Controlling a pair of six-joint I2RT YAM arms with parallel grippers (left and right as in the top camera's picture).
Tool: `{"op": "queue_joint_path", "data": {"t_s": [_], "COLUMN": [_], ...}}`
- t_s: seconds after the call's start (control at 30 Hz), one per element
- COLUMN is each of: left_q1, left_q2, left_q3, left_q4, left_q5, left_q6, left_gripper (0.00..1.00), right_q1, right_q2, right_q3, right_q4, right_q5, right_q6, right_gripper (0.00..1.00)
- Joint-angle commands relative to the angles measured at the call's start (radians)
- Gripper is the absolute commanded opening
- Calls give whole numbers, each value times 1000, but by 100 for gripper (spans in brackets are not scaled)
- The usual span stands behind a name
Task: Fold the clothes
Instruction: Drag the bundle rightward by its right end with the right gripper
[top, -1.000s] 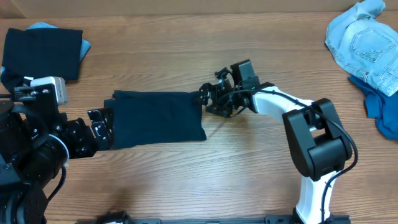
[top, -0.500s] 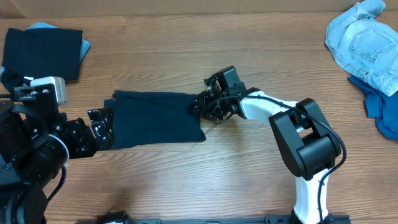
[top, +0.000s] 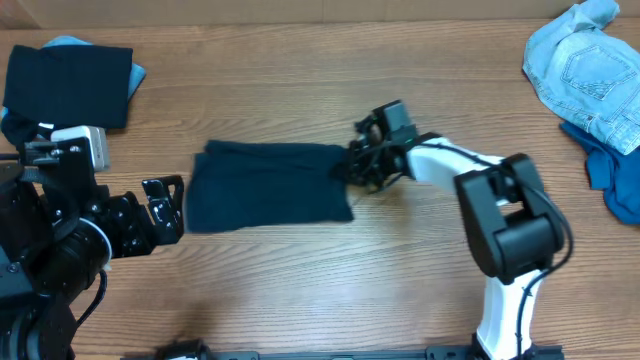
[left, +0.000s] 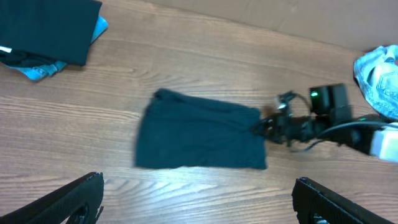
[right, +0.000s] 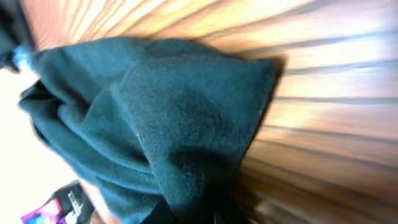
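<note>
A folded dark navy shirt (top: 270, 185) lies flat on the wooden table, left of centre. My right gripper (top: 355, 168) is shut on its right edge, where the fabric bunches up. The right wrist view is filled with that gathered cloth (right: 174, 112), which runs down into the right gripper (right: 205, 208). My left gripper (top: 165, 205) stands open just left of the shirt, apart from it. In the left wrist view the shirt (left: 199, 137) lies ahead of the wide-open left gripper (left: 199, 208), with only bare wood between the fingers.
A folded black garment (top: 70, 85) lies on a blue piece at the back left corner. A pale denim piece (top: 585, 70) and a mid-blue piece (top: 610, 175) are heaped at the right edge. The right arm's base (top: 505, 300) stands at the front right.
My right gripper has shut on the shirt's right edge and dragged the shirt to the right. The shirt's left edge has come away from the left gripper, which stayed put.
</note>
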Motion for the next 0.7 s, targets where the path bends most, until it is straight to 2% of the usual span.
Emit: {"op": "queue_joint_path", "data": {"t_s": [0.0,0.13,0.33,0.37,0.4,0.43,0.57,0.67], "left_q1": [-8,-8,-8,-8,-8,-8,-8,-8], "left_q2": [-1,-1,-1,-1,-1,-1,-1,-1], "left_q3": [17,17,17,17,17,17,17,17], "left_q4": [1,1,1,1,1,1,1,1], "left_q5": [-6,-6,-6,-6,-6,-6,-6,-6], "left_q6": [-15,-14,-15,-15,-15,-14,-15,-15], "left_gripper": [100,100,100,100,100,100,100,100], "right_q1": [-109,-201,-327,-340,-347,-353,-356,-363], "right_q2": [-63,-81,-86,-86,-86,-86,-86,-86], "right_q3": [29,62,119,122,122,122,122,122], "right_q4": [-74,-181,-255,-257,-262,-272,-304,-298], "right_q5": [121,200,204,197,194,194,217,221], "right_q6": [-171,-244,-312,-312,-312,-312,-311,-289], "right_gripper": [11,11,12,15,25,43,66,70]}}
